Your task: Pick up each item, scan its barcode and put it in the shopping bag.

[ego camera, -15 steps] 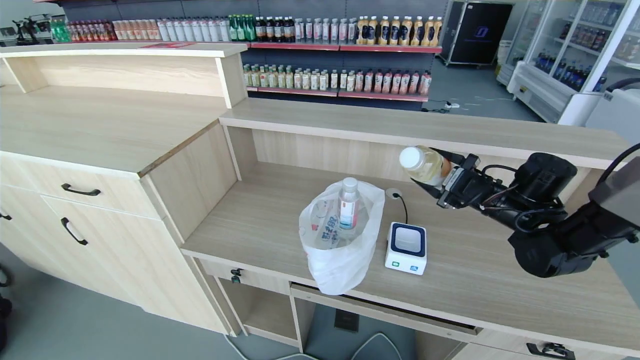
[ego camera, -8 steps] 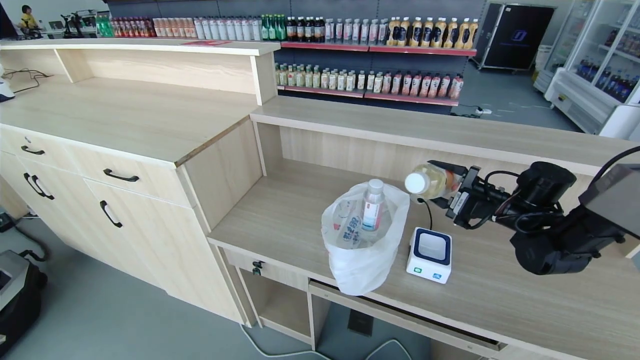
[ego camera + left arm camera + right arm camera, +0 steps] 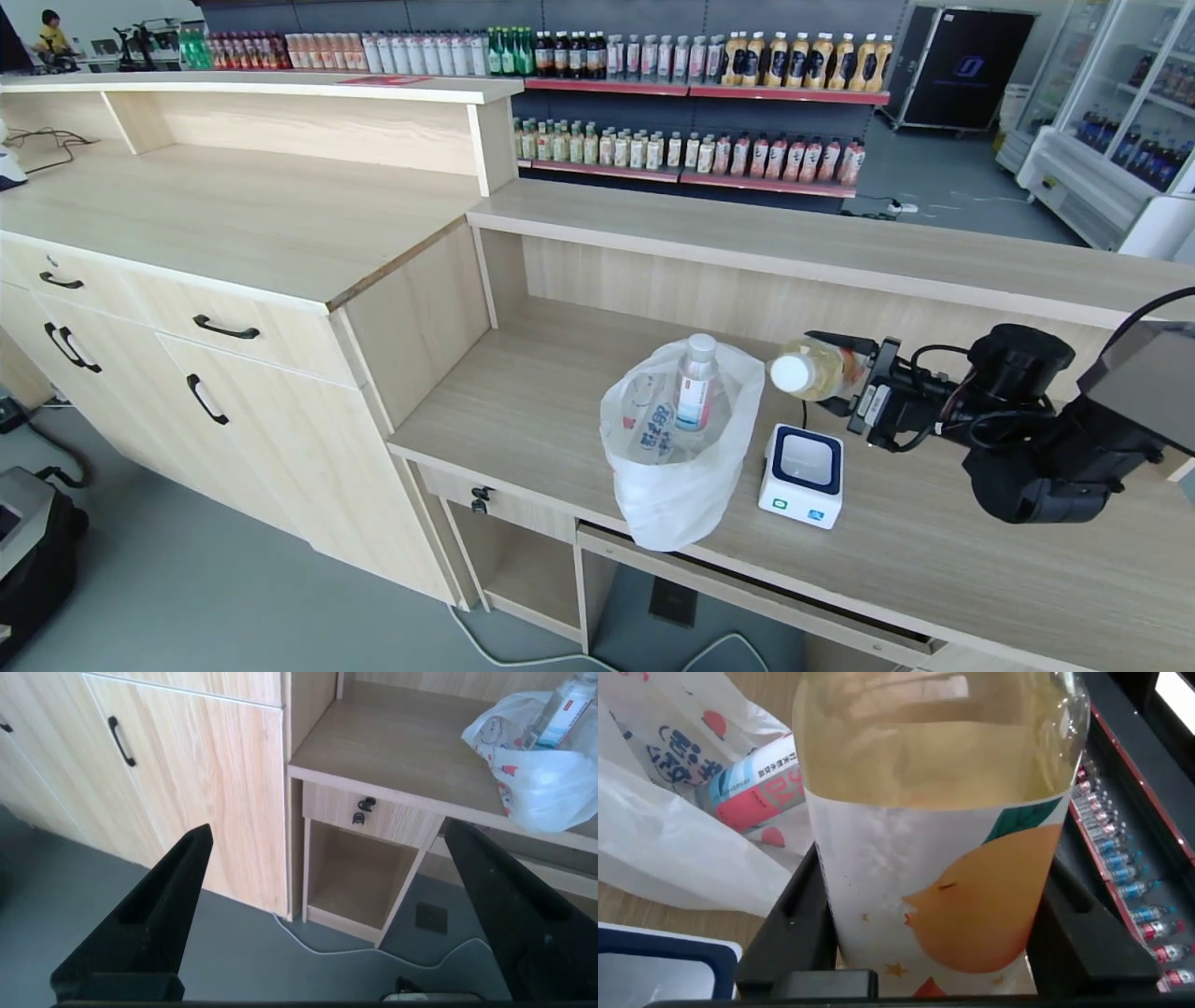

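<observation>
Right gripper [image 3: 834,373] clamps the juice bottle [image 3: 808,368] sideways above the scanner [image 3: 802,474] at the tabletop's [image 3: 934,551] front edge, likely presenting its barcode; the shopping bag [image 3: 677,485] stands open just beside.

Pale wooden counter [image 3: 560,401] across the centre, its raised ledge [image 3: 794,245] running along at 12 o'clock. Over at 9 o'clock sits a taller counter [image 3: 233,215], with a dark cable [image 3: 47,140] lying on its far end at 10 o'clock. Below that top are drawers with black handles [image 3: 225,329] and a cabinet door with an upright handle [image 3: 203,401]. Down at 6 o'clock there's a small lock [image 3: 480,498] on the drawer front, an open cubby [image 3: 523,569] just under it, and a white cord [image 3: 476,642] trailing over the grey floor. Back at 12 o'clock, store shelves [image 3: 691,149] packed with drinks in two rows. At 1 o'clock a black case [image 3: 962,65]; at 2 o'clock, glass-door fridges [image 3: 1120,112].
</observation>
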`<state>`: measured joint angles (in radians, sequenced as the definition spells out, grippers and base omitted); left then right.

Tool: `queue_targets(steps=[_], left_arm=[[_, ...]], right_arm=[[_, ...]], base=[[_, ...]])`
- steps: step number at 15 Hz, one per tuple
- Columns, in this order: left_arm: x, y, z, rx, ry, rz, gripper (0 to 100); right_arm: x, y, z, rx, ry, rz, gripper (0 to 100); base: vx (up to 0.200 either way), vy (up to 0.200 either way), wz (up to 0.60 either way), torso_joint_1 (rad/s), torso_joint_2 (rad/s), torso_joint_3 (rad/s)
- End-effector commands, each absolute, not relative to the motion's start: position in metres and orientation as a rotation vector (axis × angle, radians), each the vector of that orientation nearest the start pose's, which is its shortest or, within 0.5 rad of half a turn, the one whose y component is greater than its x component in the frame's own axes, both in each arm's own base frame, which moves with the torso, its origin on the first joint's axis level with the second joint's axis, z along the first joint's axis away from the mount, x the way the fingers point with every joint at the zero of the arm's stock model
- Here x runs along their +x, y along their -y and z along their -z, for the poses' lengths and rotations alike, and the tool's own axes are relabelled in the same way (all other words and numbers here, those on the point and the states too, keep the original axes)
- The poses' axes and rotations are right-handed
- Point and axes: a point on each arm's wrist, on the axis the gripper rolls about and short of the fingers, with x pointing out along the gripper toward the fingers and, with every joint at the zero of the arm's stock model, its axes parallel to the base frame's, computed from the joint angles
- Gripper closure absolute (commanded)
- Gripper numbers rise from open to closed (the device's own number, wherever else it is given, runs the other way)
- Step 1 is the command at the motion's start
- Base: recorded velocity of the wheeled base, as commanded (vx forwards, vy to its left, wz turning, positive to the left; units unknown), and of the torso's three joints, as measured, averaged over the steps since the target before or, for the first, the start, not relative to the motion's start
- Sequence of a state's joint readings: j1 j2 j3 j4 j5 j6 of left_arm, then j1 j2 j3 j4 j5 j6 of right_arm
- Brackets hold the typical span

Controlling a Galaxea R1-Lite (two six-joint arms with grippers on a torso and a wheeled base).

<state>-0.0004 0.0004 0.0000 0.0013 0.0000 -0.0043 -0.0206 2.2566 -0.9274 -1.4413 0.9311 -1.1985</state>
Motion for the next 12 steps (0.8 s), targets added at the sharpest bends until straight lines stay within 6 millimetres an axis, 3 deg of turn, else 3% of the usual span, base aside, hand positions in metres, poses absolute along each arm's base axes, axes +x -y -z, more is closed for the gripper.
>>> queue_targets(steps=[1, 7, 12], left_arm=[[-0.023, 0.000, -0.075, -0.005, -0.002, 0.000, 0], [-0.023, 0.000, -0.075, -0.005, -0.002, 0.000, 0], [-0.023, 0.000, -0.075, -0.005, -0.002, 0.000, 0]], right_arm=[[0.393, -0.008, -0.080, -1.136, 0.592, -0.763, 100], [0.392, 0.002, -0.068, -1.064, 0.480, -0.836, 100], [0.404, 0.002, -0.061, -1.021, 0.474, -0.854, 100]], base=[[0.000, 0.000, 0.00, 0.000, 0.00, 0.000], [0.000, 0.000, 0.00, 0.000, 0.00, 0.000], [0.000, 0.000, 0.00, 0.000, 0.00, 0.000]])
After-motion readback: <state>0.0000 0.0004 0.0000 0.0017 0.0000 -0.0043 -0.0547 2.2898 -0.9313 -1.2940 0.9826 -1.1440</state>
